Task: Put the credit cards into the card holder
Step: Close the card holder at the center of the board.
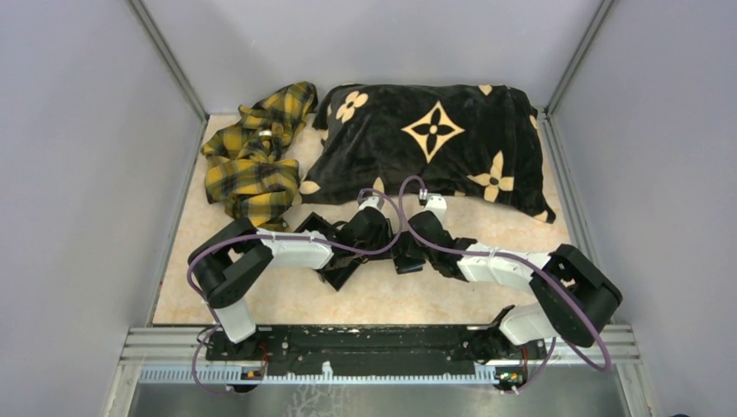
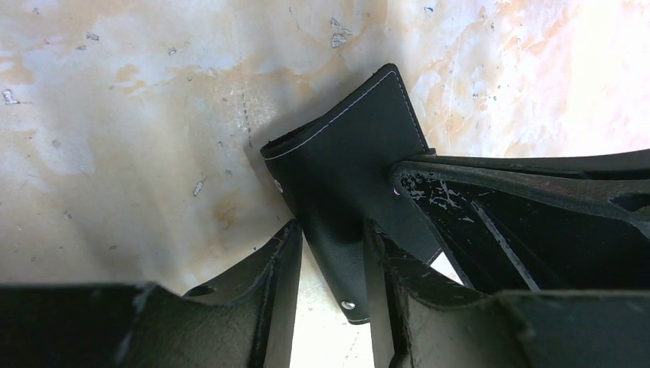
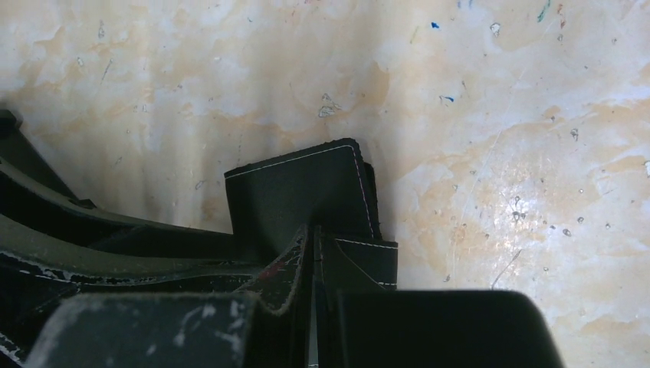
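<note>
Left gripper (image 2: pixel 333 245): fingers (image 2: pixel 280 268) about half apart and set across the width of one black flap of the card holder (image 2: pixel 345 153); the jaws are still closing around the flap, and we judge this not yet a grip. Right gripper (image 3: pixel 314 253): jaws fully closed, pinching the stitched edge of another leaf of the same holder; nothing else is in that pinch.

The holder sits mid-table, just in front of both wrists and between them; it is still folded, with no leaf held up by the left arm. We judge the purpose to be spreading the case, each arm taking one side so that the inner pockets are exposed; one arm alone would drag the holder instead of opening it.

The credit cards: none can be made out in any view; the arms cover much of the table's middle, so we cannot say where they lie. No card is seen in the holder; the task appears to be at its opening step.

Further out, at the far side: a black cushion (image 1: pixel 434 139) with pale flower motifs; left of it, a crumpled yellow plaid cloth (image 1: pixel 256 152); both well apart from the work.

Risk noted: opposed pulling may slip the thin edge from the closed right pinch.
</note>
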Available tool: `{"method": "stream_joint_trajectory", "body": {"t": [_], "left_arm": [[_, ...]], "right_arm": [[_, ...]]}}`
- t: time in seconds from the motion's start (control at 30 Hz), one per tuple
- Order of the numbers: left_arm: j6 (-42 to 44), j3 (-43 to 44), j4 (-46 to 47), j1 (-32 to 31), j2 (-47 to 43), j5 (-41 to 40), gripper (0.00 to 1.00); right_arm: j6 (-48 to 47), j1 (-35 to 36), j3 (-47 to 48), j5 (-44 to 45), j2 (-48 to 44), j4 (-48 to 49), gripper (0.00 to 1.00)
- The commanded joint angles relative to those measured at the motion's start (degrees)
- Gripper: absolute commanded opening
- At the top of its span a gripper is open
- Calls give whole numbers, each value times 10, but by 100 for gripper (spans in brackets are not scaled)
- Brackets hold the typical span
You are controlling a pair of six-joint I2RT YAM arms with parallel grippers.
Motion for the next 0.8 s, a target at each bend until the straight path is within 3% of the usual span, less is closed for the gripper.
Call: {"method": "stream_joint_trajectory", "body": {"t": [0.0, 0.47, 0.77], "left_arm": [[1, -22, -46, -3, 29, 14, 42], [-4, -19, -50, -4, 34, 19, 41], [-6, -17, -53, -5, 36, 19, 40]], "right_arm": [[33, 15, -30, 12, -9, 24, 0], [131, 37, -156, 55, -18, 114, 0], [223, 97, -214, 101, 56, 197, 0]]}}
